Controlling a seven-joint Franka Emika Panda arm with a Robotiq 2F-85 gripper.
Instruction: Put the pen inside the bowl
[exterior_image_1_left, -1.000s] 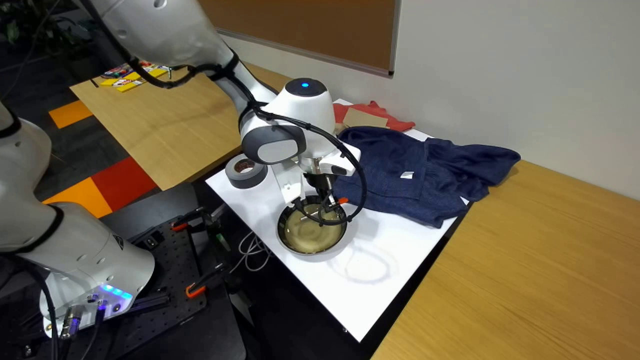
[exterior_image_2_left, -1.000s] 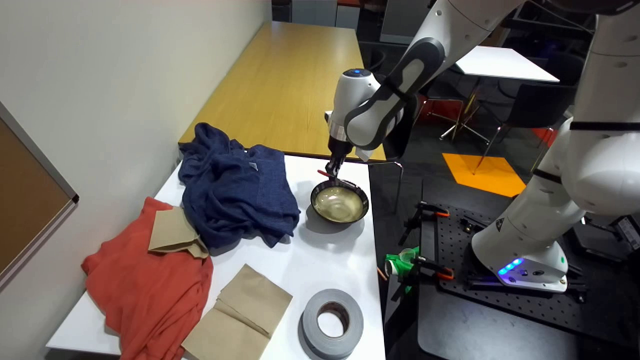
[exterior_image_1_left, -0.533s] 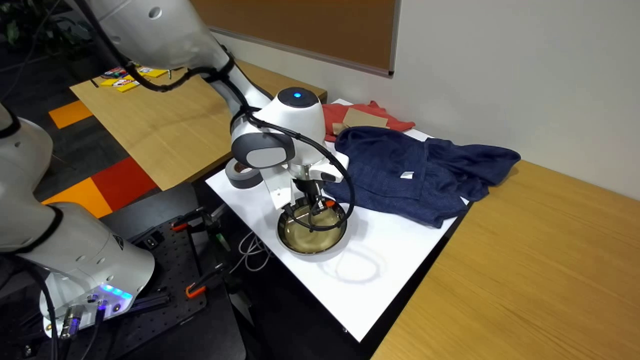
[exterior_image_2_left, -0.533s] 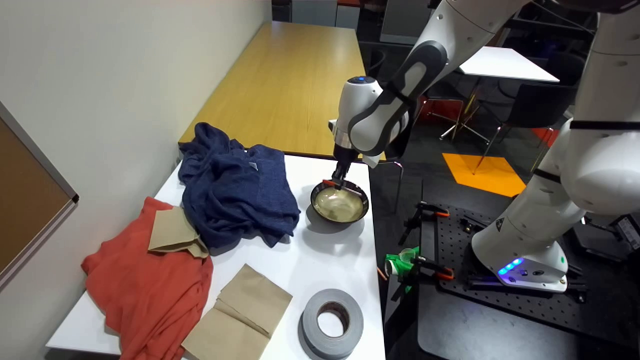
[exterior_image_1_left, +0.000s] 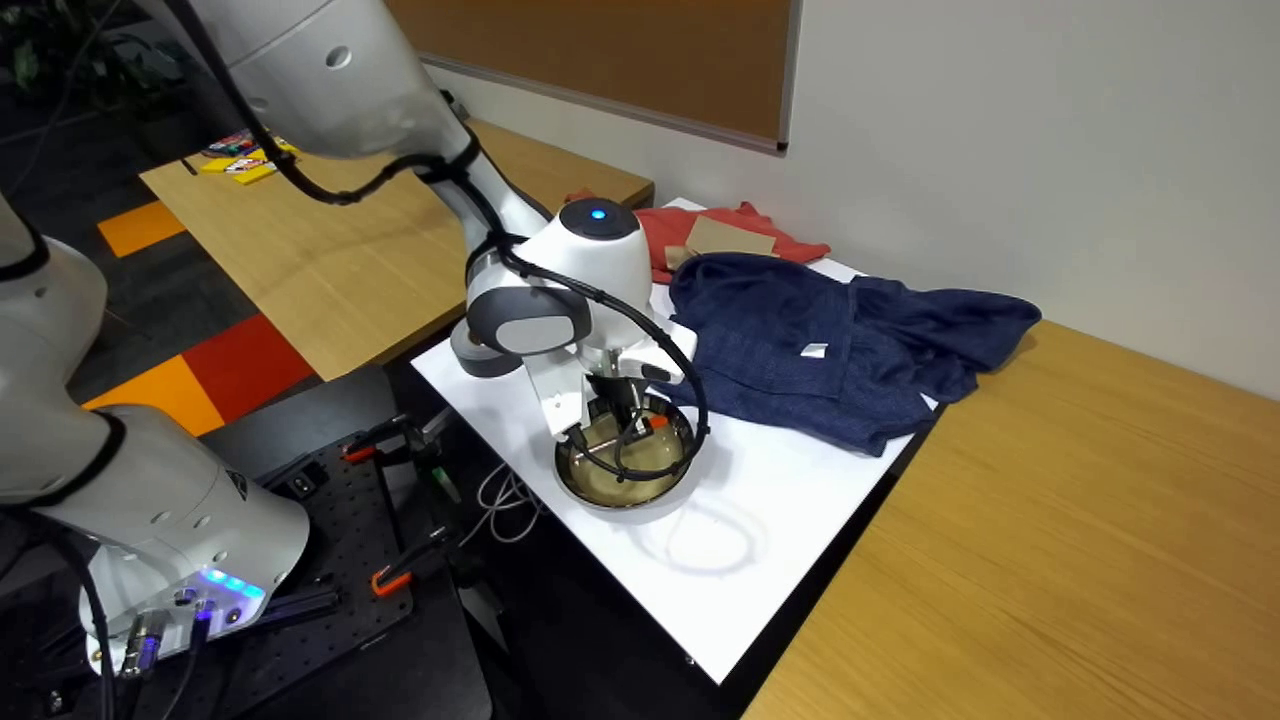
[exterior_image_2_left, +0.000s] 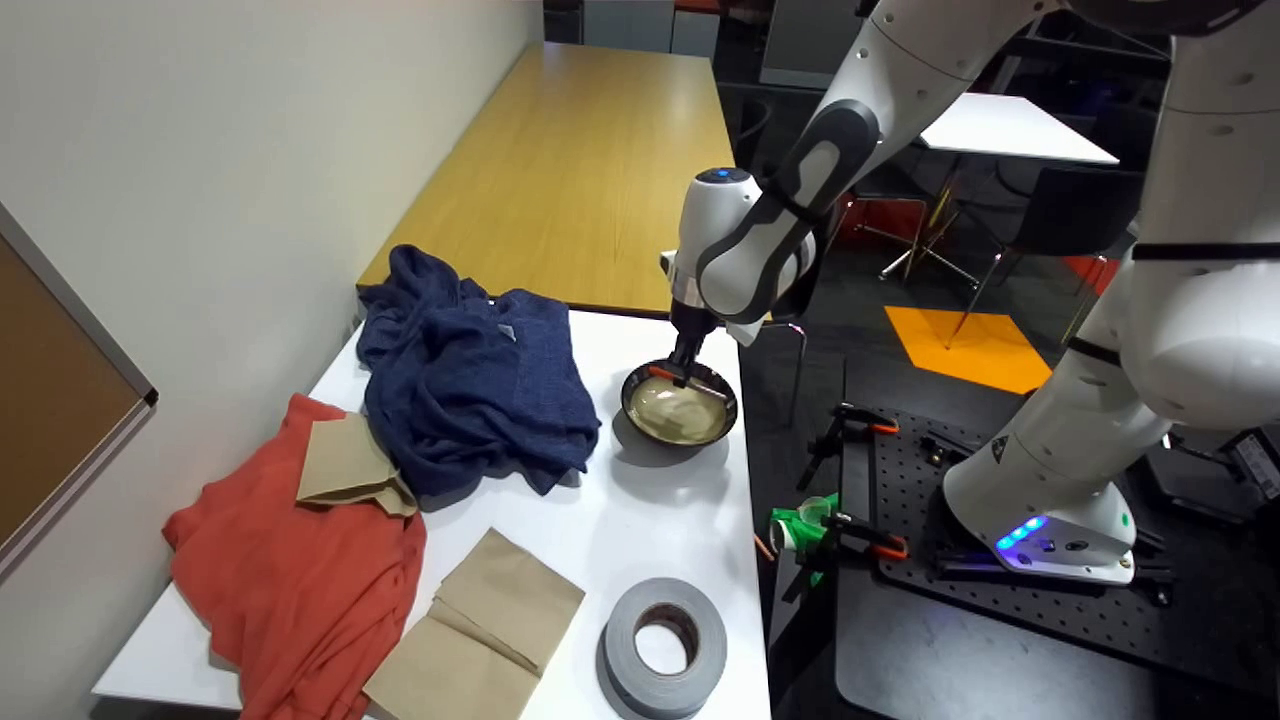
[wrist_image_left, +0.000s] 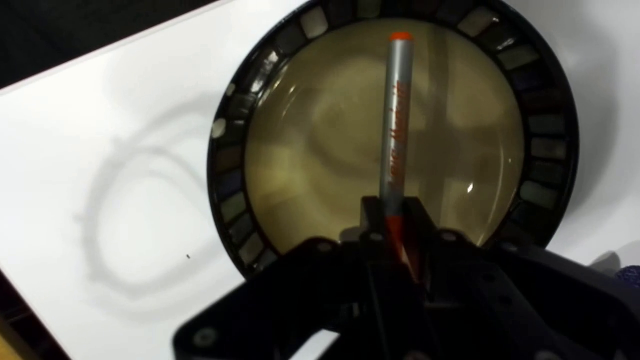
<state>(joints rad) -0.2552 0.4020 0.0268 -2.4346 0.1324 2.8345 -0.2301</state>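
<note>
The pen (wrist_image_left: 397, 120) has a silver-grey barrel with red lettering and an orange-red cap. My gripper (wrist_image_left: 391, 210) is shut on it near the cap end, and the barrel sticks out past the fingertips over the bowl (wrist_image_left: 325, 125). The bowl has a dark tiled rim and a pale yellowish inside. In both exterior views the fingertips (exterior_image_2_left: 682, 378) are low at the bowl (exterior_image_2_left: 678, 418), with the pen's orange end (exterior_image_2_left: 662, 372) inside the rim outline. The bowl (exterior_image_1_left: 615, 490) is partly behind the arm's cable. Whether the pen touches the bowl cannot be told.
Dark blue cloth (exterior_image_2_left: 480, 390) lies beside the bowl on the white table. A red cloth (exterior_image_2_left: 300, 570), brown paper pieces (exterior_image_2_left: 475, 635) and a grey tape roll (exterior_image_2_left: 665, 650) lie further along. A black cable (exterior_image_1_left: 690, 350) loops off the wrist over the bowl.
My gripper has moved down and further over the bowl with the pen in it. The pen went from above the rim to within the bowl's outline. The bowl has not moved.
</note>
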